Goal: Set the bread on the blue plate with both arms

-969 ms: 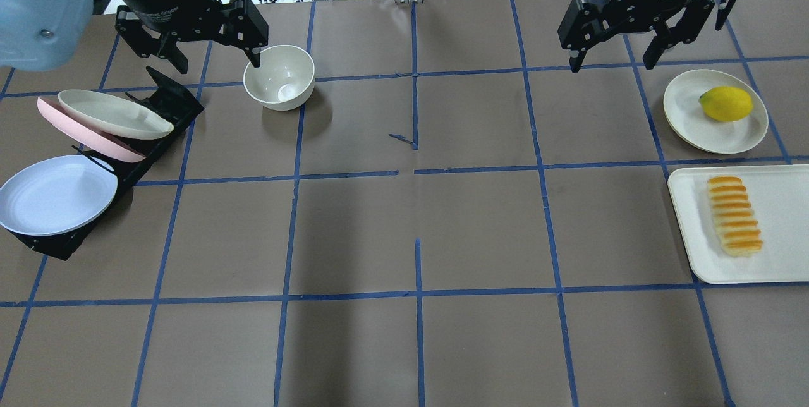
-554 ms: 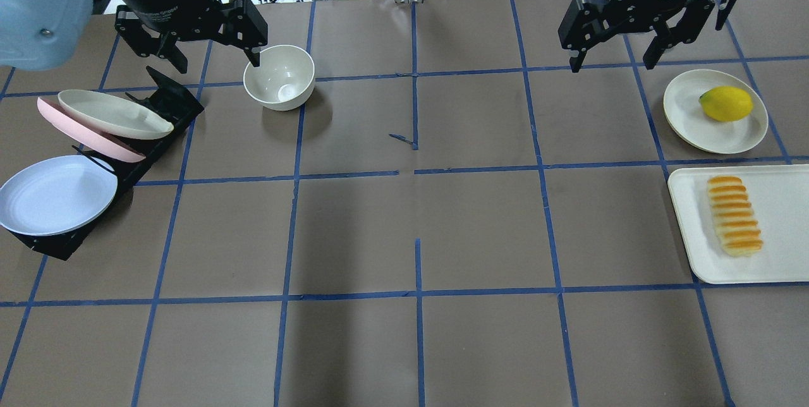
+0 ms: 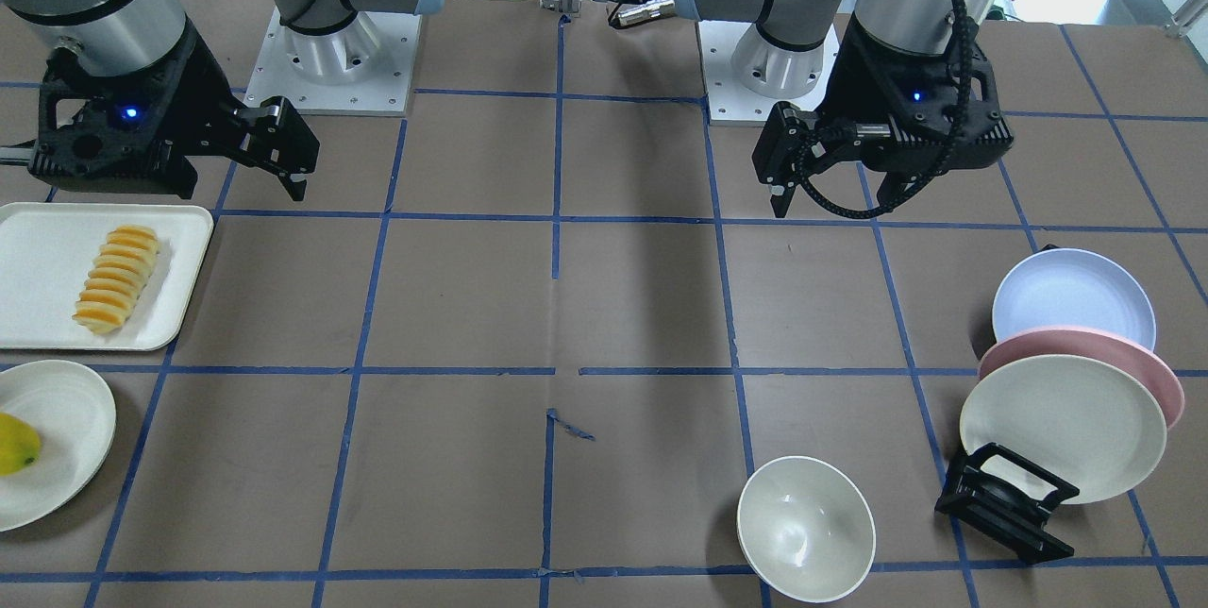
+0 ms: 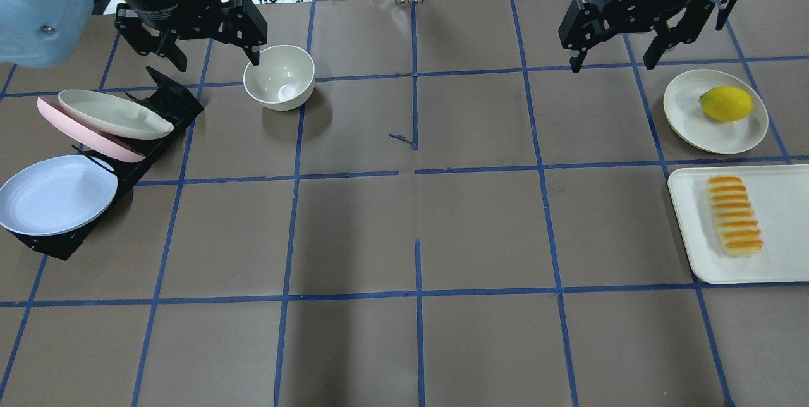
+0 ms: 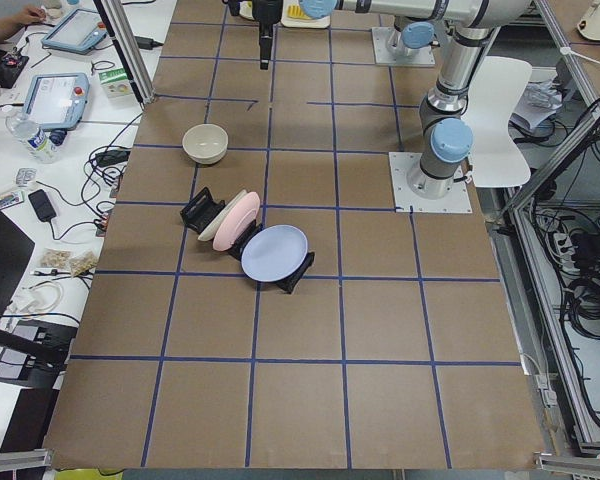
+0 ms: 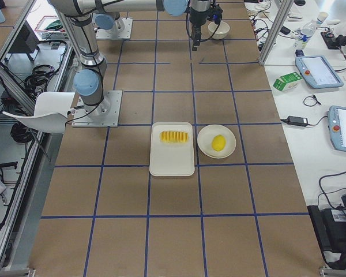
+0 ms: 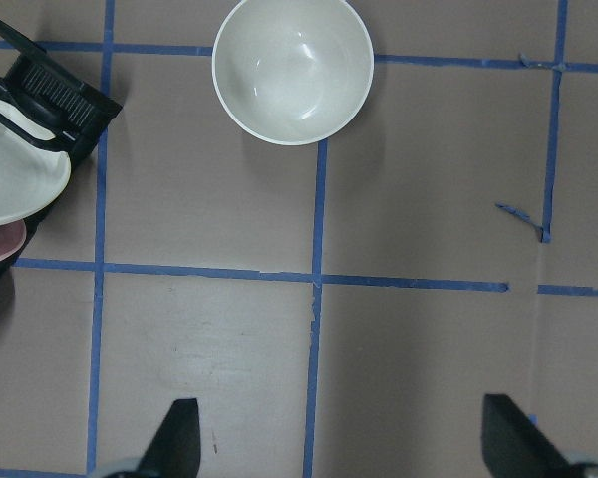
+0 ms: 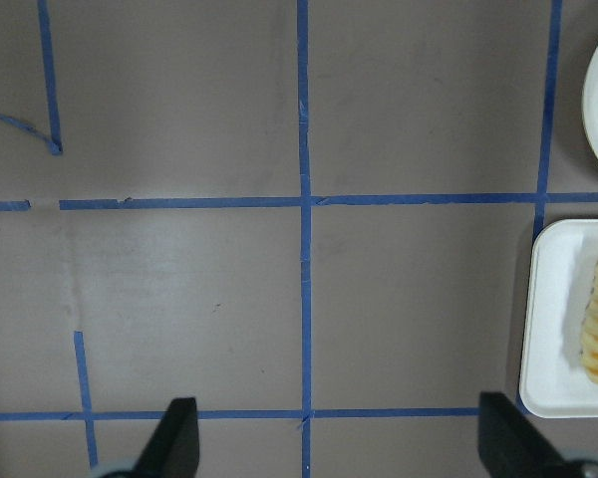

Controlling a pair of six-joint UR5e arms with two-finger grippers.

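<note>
Step 1, pre-grasp: L gripper [image 4: 218,56], R gripper [image 4: 613,56] open, empty. Next, prob: L to blue plate [image 4: 57,195], R to bread [image 4: 734,215].

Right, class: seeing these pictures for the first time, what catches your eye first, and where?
The orange-topped bread on a white tray at the robot's right, and the blue plate propped in a black rack at its left. The left gripper and right gripper hang open.

Left pincer [image 4: 217,63], right pincer [image 4: 612,66]: open, aloft.
</note>
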